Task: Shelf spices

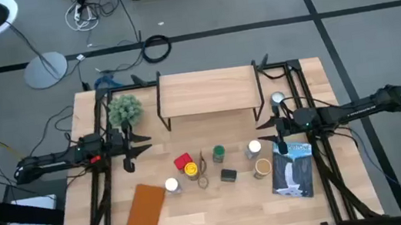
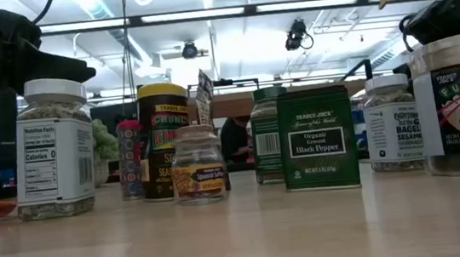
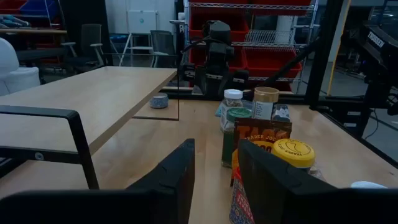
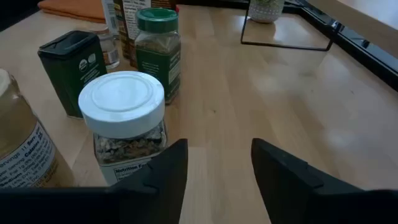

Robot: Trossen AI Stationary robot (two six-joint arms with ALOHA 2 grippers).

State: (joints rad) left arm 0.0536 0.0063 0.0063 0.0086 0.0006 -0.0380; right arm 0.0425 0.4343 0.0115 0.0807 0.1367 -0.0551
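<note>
White-lidded glass jar beside square dark tin.

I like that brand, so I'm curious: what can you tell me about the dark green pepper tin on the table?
The dark green rectangular tin stands upright on the light wooden tabletop, among the other spice containers. Its front label reads Trader Joe's Organic Ground Black Pepper, in pale lettering with a white-outlined black panel. It looks like painted metal, with a black flip-top lid that is closed. A green-lidded glass jar stands close beside it, though contact cannot be judged. No gripper touches it.
</note>
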